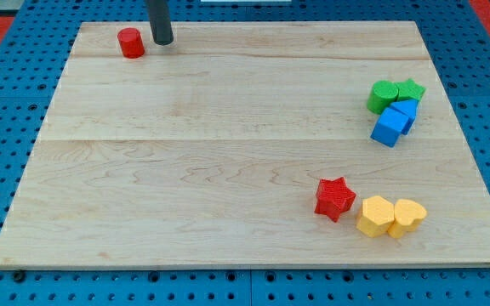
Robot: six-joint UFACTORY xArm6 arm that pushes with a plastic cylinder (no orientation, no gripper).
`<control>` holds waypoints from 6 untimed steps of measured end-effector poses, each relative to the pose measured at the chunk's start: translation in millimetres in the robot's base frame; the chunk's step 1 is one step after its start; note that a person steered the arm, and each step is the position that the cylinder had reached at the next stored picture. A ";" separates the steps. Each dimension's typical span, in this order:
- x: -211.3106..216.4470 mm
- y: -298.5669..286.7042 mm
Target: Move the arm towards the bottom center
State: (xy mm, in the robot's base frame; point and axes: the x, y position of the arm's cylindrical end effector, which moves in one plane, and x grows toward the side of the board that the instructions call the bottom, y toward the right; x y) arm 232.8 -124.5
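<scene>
Colours on the pale wood bench [228,170]

2 reds — cylinder [130,42], star [334,198]; 2 greens [383,95] [411,89]; 2 blues [389,127] [407,110]; 2 yellows [375,215] [407,216] — dark grey rod to my tip [162,40]; blue pegboard [7,110] around.

My tip [162,41] is the round bottom end of a smooth, dark grey rod, plain with no marks.

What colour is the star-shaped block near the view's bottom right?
Red. The star block shows clearly in the camera view, just left of the two yellow blocks.
</scene>
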 end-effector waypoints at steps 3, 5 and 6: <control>157.2 100.3; 258.1 98.4; 327.4 98.4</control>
